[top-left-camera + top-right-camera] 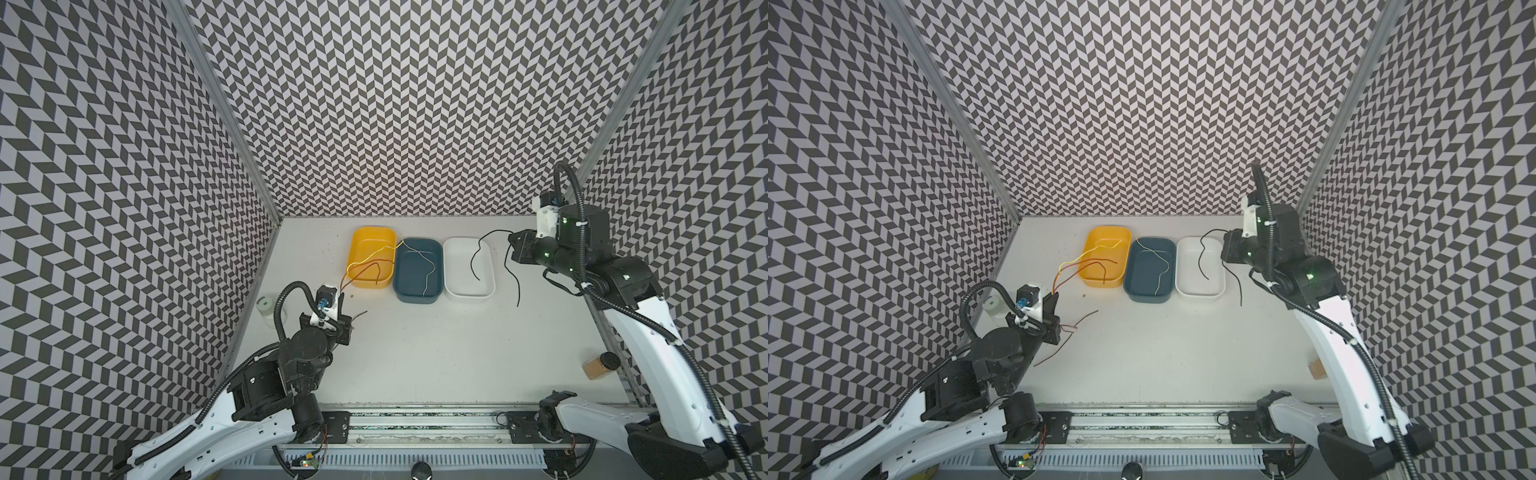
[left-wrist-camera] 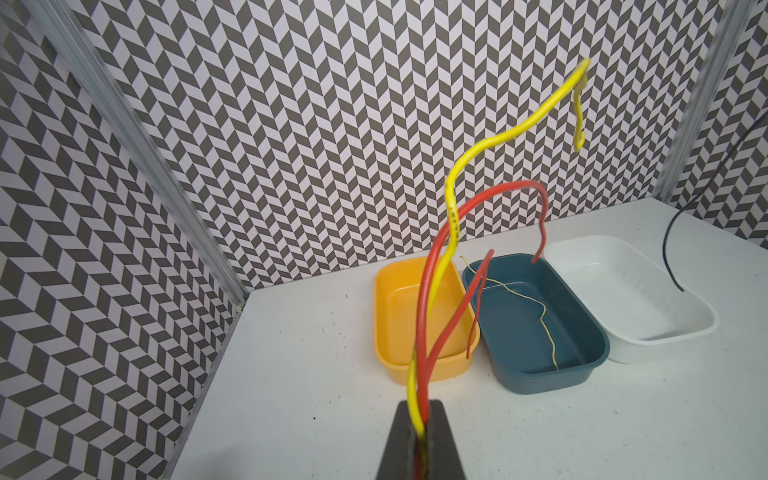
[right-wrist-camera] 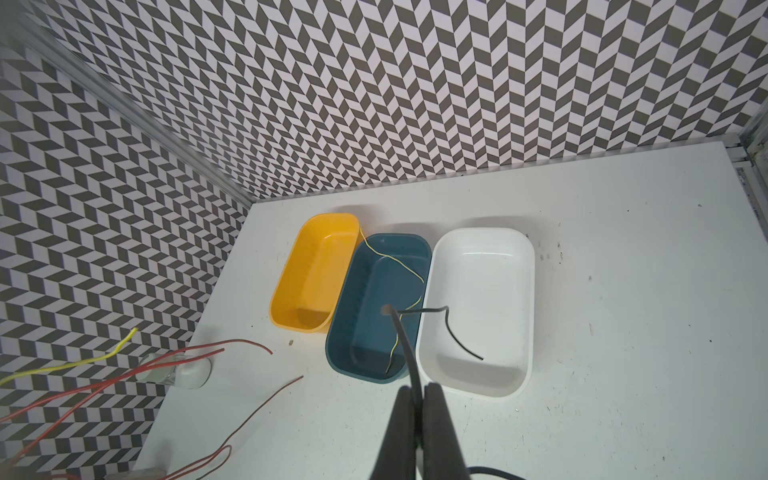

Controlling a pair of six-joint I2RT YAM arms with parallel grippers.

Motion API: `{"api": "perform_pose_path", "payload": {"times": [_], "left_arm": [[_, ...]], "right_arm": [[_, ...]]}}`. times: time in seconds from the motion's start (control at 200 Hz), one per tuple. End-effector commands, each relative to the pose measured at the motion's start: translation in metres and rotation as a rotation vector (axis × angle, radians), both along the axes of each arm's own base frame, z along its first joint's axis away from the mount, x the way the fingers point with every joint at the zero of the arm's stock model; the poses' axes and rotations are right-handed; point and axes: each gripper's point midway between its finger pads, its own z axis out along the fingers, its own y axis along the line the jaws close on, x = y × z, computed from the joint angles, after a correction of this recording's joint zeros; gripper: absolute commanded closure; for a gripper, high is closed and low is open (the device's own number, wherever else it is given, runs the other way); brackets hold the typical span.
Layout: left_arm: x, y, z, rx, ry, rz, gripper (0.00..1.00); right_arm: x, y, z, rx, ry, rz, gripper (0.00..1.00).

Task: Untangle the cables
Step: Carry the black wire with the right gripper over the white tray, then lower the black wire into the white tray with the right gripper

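Note:
My left gripper [image 1: 341, 297] [image 2: 419, 409] is shut on a bundle of cables, a yellow cable [image 2: 498, 139] and red cables [image 2: 432, 257], lifted in front of the yellow tray [image 1: 374, 228]. The loose ends arch over that tray. My right gripper [image 1: 512, 241] [image 3: 417, 386] is shut on a black cable [image 1: 473, 259] [image 3: 453, 336]. One end of it dangles over the white tray [image 1: 469, 294]; the other hangs beside that tray. A thin yellowish cable [image 1: 428, 266] [image 3: 399, 266] lies in the blue tray [image 1: 417, 298]. A brown cable [image 1: 1084, 320] trails on the table by the left gripper.
The three trays stand side by side at the back of the white table. A small clear jar [image 1: 264, 305] sits by the left wall. A jar with orange contents [image 1: 598, 365] lies at the right edge. A metal rail [image 1: 415, 419] runs along the front.

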Motion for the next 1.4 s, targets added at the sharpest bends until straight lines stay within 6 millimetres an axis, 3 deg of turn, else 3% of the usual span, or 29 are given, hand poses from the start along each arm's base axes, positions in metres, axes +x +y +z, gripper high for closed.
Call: {"api": "perform_pose_path", "payload": {"times": [0.0,0.185,0.381,0.666,1.037,1.252,1.397], "left_arm": [[0.001,-0.002,0.000,-0.017,-0.007,-0.006,1.00],[0.002,-0.006,-0.002,-0.014,-0.001,-0.021,1.00],[0.003,-0.006,-0.003,-0.017,-0.004,-0.025,1.00],[0.004,-0.008,-0.004,-0.017,0.000,-0.032,1.00],[0.005,-0.007,-0.005,-0.018,-0.002,-0.028,1.00],[0.005,-0.008,-0.005,-0.020,-0.001,-0.031,1.00],[0.005,-0.008,-0.005,-0.025,-0.002,-0.034,1.00]], "right_arm": [[0.016,0.002,0.014,0.021,-0.078,-0.015,1.00],[0.036,0.007,0.005,0.035,-0.072,-0.020,1.00],[0.060,0.011,-0.020,0.011,-0.025,-0.035,1.00],[0.079,0.014,-0.038,0.010,-0.011,-0.047,1.00],[0.106,0.022,-0.081,-0.006,0.054,-0.046,1.00],[0.119,0.028,-0.090,-0.002,0.065,-0.039,1.00],[0.122,0.033,-0.078,0.019,0.040,-0.034,1.00]]}}
